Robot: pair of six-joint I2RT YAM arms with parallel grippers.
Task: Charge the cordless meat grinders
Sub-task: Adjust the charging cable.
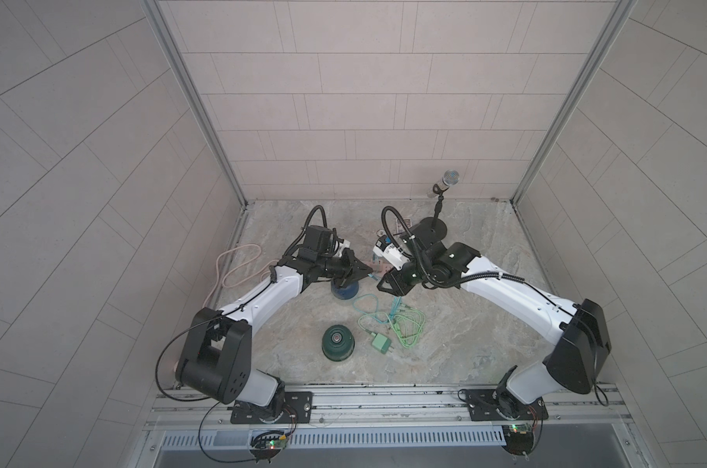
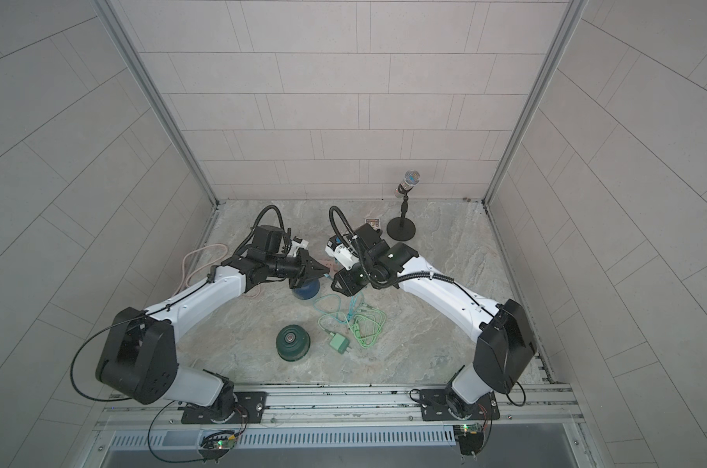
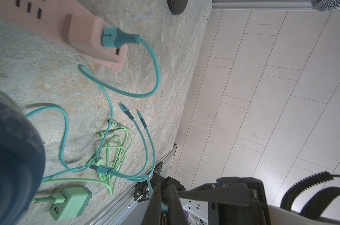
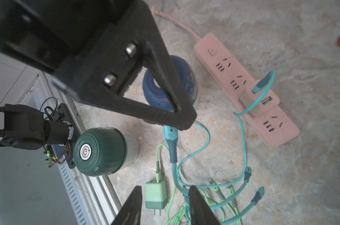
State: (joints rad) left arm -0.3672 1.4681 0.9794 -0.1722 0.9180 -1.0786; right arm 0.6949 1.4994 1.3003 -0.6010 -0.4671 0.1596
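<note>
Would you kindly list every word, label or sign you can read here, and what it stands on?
Red power symbol: centre button of dark green grinder.
Too blurred: switch mark on pink power strip.
Too small: card by microphone stand.
No readable words.

White arms [image 1: 262, 299], black joints [image 1: 216, 356] (corrugated black cables [image 1: 489, 276]).

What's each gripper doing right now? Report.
Left gripper: closed, holding the teal cable plug.
Right gripper: open, holding nothing.
</note>
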